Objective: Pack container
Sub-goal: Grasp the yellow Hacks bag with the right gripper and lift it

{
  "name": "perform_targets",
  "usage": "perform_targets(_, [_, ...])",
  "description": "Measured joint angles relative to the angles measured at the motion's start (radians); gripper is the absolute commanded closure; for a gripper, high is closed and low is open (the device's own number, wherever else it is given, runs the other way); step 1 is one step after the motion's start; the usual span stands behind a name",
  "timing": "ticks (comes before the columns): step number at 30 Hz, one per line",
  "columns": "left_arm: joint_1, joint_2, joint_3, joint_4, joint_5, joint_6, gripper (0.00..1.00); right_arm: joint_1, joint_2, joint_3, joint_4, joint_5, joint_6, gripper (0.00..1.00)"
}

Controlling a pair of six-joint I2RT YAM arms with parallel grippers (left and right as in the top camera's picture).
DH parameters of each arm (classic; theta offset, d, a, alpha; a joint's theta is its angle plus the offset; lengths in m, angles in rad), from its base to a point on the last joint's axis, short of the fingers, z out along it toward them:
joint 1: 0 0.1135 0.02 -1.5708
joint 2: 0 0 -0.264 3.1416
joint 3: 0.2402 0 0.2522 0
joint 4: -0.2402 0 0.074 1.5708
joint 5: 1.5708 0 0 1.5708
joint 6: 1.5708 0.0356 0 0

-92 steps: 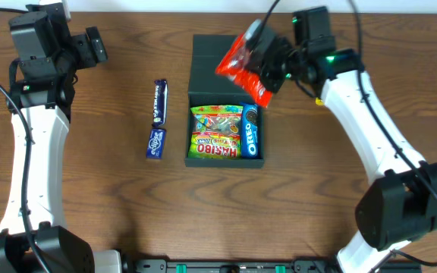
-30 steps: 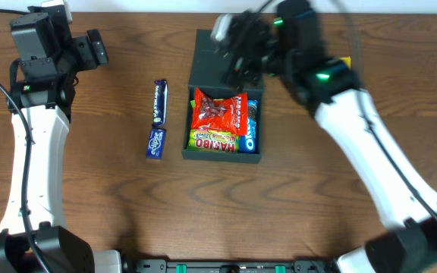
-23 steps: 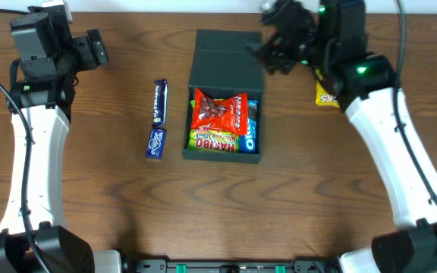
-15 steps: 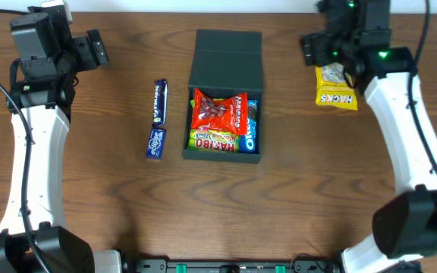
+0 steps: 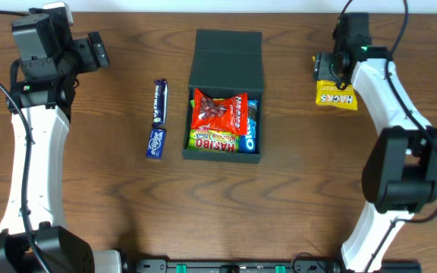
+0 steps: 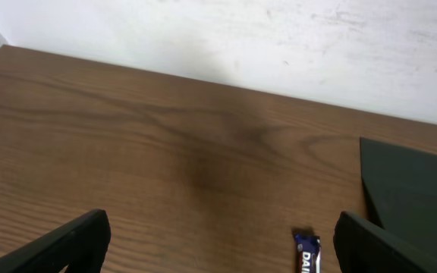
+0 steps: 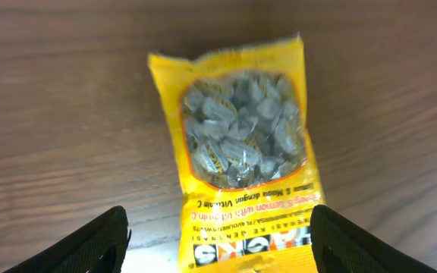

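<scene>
Sweets in a yellow packet (image 7: 241, 152) lie on the tabletop (image 7: 67, 114) directly beneath the right end effector (image 7: 218, 224), its jaws spread and empty. The container (image 5: 226, 53) sits well off to its side, lid open: light, stiff card, probably best taken by the flap's free edge. The left end effector (image 6: 222, 227) is spread too.

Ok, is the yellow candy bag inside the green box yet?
No, the yellow bag lies flat on the table, apart from the container, on the right arm's side.
</scene>
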Motion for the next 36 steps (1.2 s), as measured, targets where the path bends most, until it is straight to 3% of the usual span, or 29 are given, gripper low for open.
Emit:
perform_targets(18, [0.0,0.0,0.0,-0.001,0.0,0.0,0.05,-0.03,0.117,-0.001,0.056,-0.001,0.086,0.3])
perform_targets(21, [0.0,0.0,0.0,-0.001,0.0,0.0,0.05,-0.034,0.142,-0.001,0.056,-0.002,0.091,0.39])
perform_targets(27, [0.0,0.0,0.0,0.0,0.0,0.0,0.05,-0.035,0.146,0.0,0.06,-0.001,0.093,0.79])
perform_targets(34, [0.0,0.0,0.0,0.0,0.0,0.0,0.05,-0.035,0.142,0.01,0.052,-0.006,0.094,0.99])
perform_targets(36, [0.0,0.0,0.0,0.0,0.0,0.0,0.05,-0.036,0.135,0.016,0.04,-0.016,0.097,0.99])
